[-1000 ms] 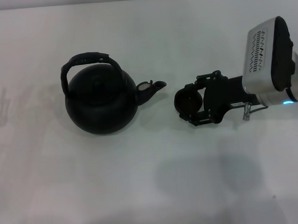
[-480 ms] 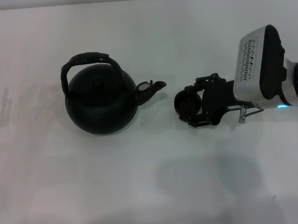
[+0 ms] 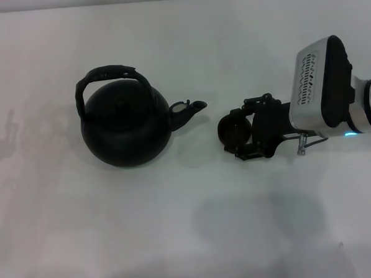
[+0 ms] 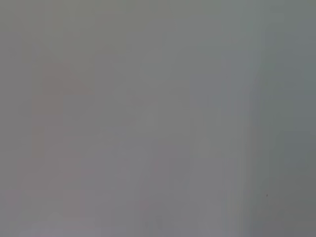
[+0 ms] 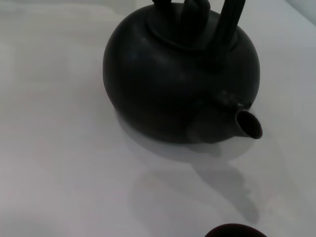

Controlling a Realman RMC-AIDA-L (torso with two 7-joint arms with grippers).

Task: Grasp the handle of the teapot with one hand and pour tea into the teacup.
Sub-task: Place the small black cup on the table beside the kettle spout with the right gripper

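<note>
The matte black teapot (image 3: 126,126) stands on the white table left of centre, with its arched handle (image 3: 110,75) up and its short spout (image 3: 187,109) pointing right. The pot's body fills much of the right wrist view. The small dark teacup (image 3: 230,129) sits just right of the spout, apart from it. My right gripper (image 3: 240,132) reaches in from the right, one finger on each side of the cup, shut on it. Only the cup's rim (image 5: 232,231) shows in the right wrist view. My left gripper is out of view.
The white table (image 3: 177,226) runs out on all sides of the pot and cup. My right arm's silver wrist housing (image 3: 323,88) hangs over the right side. The left wrist view is a blank grey surface.
The right wrist housing has shifted a little to the left and turned slightly. The gripper and the cup have come down slightly. The teapot has not moved.
</note>
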